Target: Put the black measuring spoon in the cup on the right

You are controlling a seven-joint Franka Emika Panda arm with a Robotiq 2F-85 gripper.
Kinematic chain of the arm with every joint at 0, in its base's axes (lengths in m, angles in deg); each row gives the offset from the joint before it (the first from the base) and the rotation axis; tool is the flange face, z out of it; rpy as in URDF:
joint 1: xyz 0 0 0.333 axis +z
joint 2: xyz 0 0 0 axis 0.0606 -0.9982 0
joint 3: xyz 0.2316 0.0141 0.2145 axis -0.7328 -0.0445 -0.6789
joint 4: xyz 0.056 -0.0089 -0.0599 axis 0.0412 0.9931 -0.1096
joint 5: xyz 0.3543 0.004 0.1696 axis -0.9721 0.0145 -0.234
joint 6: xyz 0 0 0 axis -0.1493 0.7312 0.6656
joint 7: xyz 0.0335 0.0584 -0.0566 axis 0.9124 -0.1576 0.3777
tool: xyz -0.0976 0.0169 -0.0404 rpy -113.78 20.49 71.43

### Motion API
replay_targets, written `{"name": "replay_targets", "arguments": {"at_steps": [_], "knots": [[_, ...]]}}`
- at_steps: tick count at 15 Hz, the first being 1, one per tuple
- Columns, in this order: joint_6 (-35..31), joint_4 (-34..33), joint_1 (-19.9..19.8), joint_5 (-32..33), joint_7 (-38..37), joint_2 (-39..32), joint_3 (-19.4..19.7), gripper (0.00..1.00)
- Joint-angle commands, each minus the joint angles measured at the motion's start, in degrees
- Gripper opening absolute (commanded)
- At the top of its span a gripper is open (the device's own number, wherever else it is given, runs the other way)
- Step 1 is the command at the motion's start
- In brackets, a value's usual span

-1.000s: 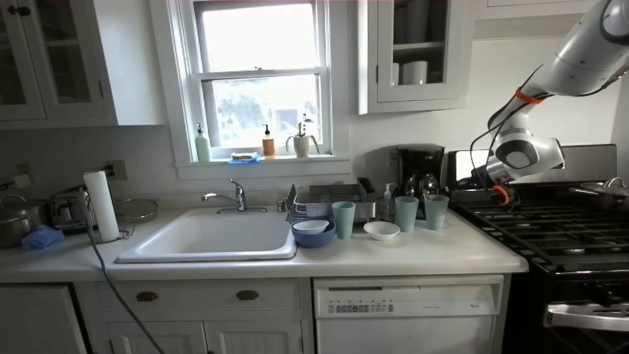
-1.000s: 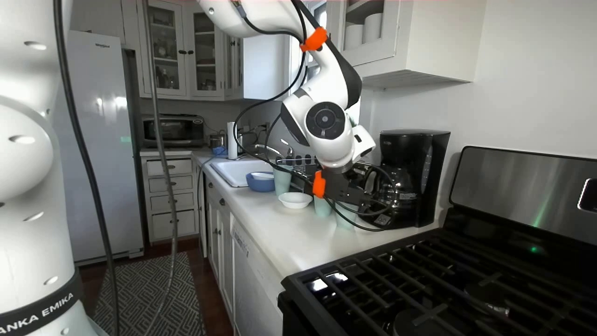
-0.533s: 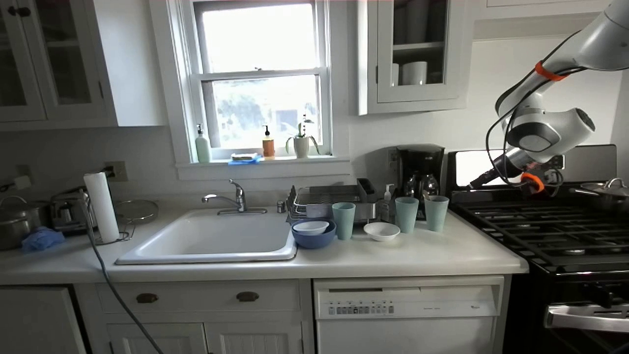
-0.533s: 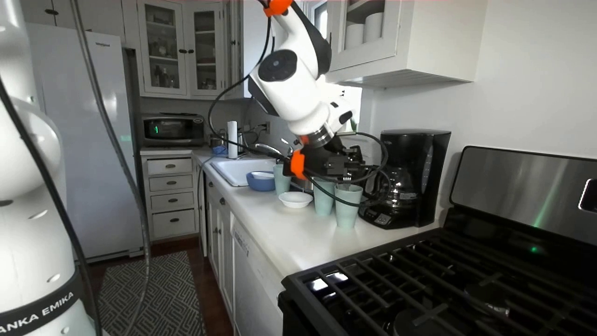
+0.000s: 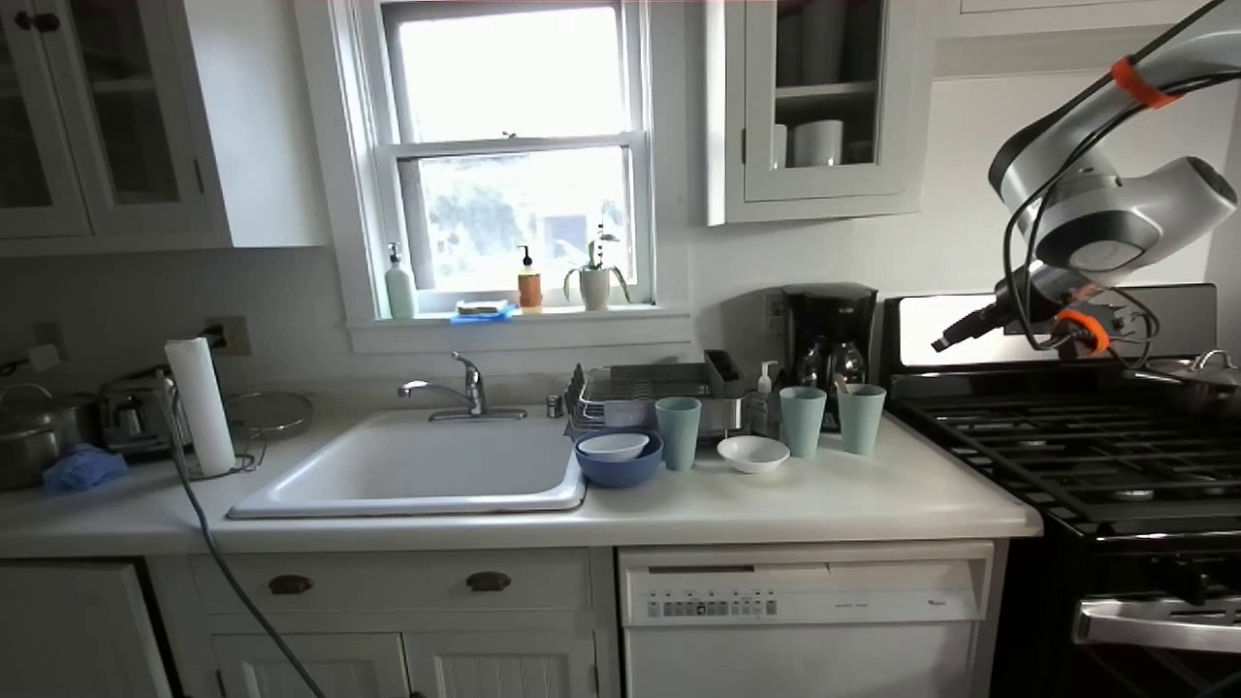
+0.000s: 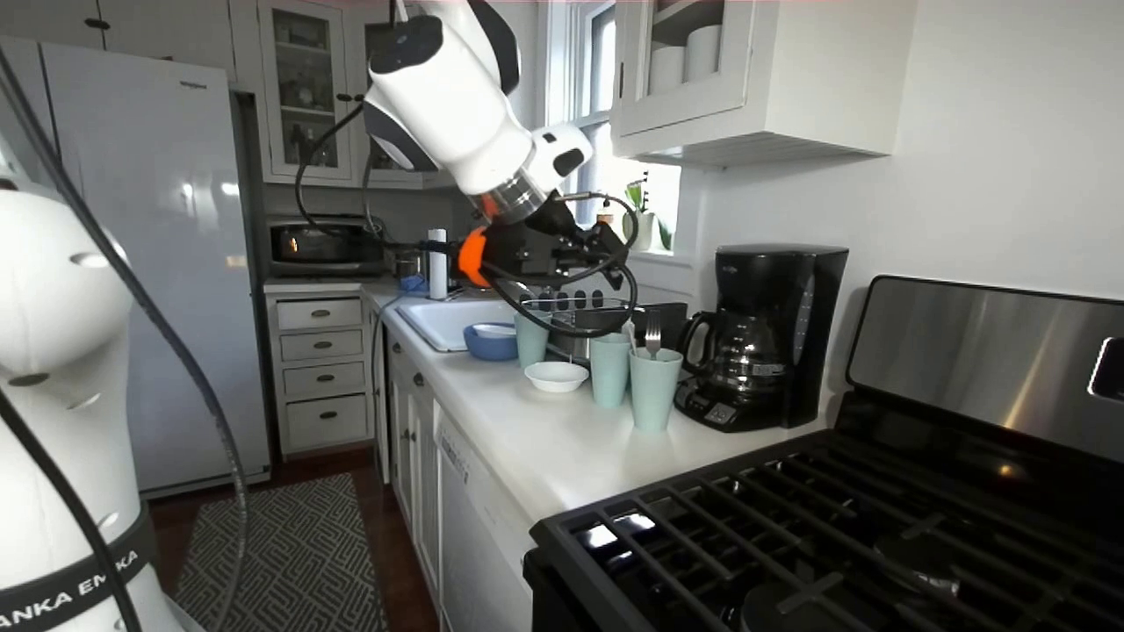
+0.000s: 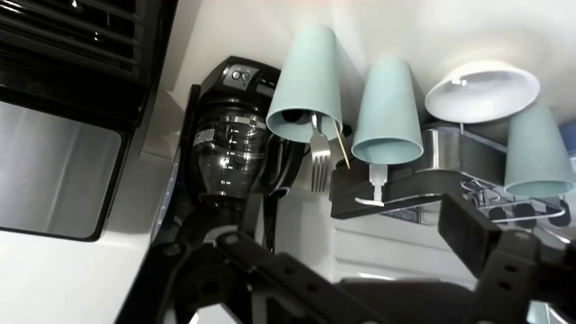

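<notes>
The cup on the right, a pale blue-green tumbler (image 7: 310,81), stands upright on the counter beside the coffee maker; it shows in both exterior views. A metal fork (image 7: 320,155) and a thin wooden stick (image 7: 340,144) poke out of its mouth. Deep inside the rim is a dark rounded shape; I cannot tell whether it is the black measuring spoon, which I make out nowhere else. My gripper (image 7: 360,225) is open, its fingers wide apart with nothing between them. In an exterior view the gripper (image 5: 942,343) hangs above and to the right of that cup, apart from it.
Two similar tumblers (image 5: 802,423) (image 5: 678,432) and a white bowl (image 5: 753,454) stand close by. Behind them are a dish rack (image 5: 650,383) and a soap pump (image 7: 377,184). The black coffee maker (image 6: 781,333) and stove (image 6: 843,527) flank the cup. A cabinet (image 6: 821,79) hangs above.
The arm has drawn back and away from the cup on the right. The fork and the cup's rim, covered before in an exterior view, now show. The cups and bowls have stayed in place.
</notes>
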Motion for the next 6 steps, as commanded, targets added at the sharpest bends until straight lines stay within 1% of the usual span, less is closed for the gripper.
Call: {"name": "replay_targets", "arguments": {"at_steps": [1,2,4,6], "knots": [[-0.3,4.99,2.35,1.07,-5.62,10.96,-0.01,1.0],[-0.17,1.59,0.95,-0.01,-2.69,4.77,-0.2,1.0],[-0.17,2.99,1.61,-0.01,-3.66,8.34,-0.18,1.0],[-0.17,3.9,1.73,-0.01,-3.86,9.74,-0.17,1.0]]}}
